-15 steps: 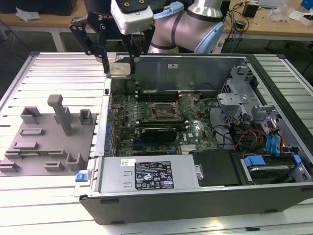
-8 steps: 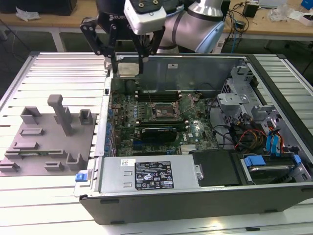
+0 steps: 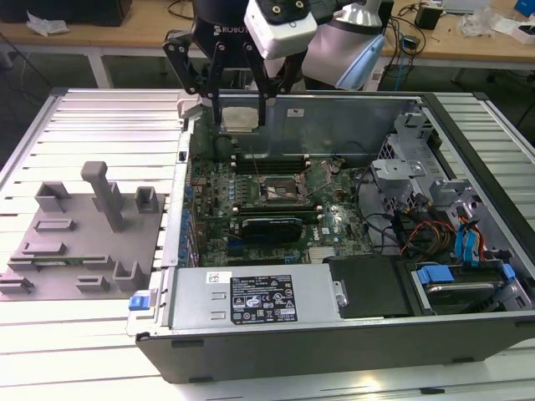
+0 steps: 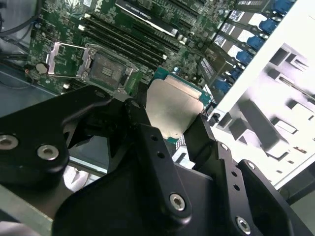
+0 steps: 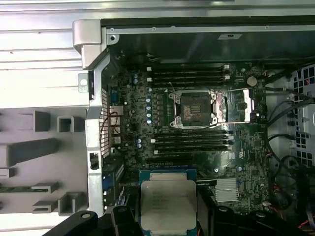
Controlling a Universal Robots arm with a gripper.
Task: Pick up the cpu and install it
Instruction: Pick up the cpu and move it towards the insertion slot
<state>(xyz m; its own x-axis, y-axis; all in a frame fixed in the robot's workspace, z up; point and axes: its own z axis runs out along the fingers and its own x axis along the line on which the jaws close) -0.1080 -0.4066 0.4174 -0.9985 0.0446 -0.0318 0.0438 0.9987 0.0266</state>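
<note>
Over motherboard [image 3: 251,196]: cpu [image 5: 168,205] clamped within claw [image 3: 240,124].

Bright, even room light, with glare whitening the slatted table [image 5: 34,69].

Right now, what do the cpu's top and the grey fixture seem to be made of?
The cpu top looks like metal: pale silver with a dull sheen. The grey fixture looks like matte plastic, perhaps printed: uniform grey, no shine.

tool [image 3: 240,124] clamping cpu [image 3: 239,118], above computer case [image 3: 351,338]
</note>
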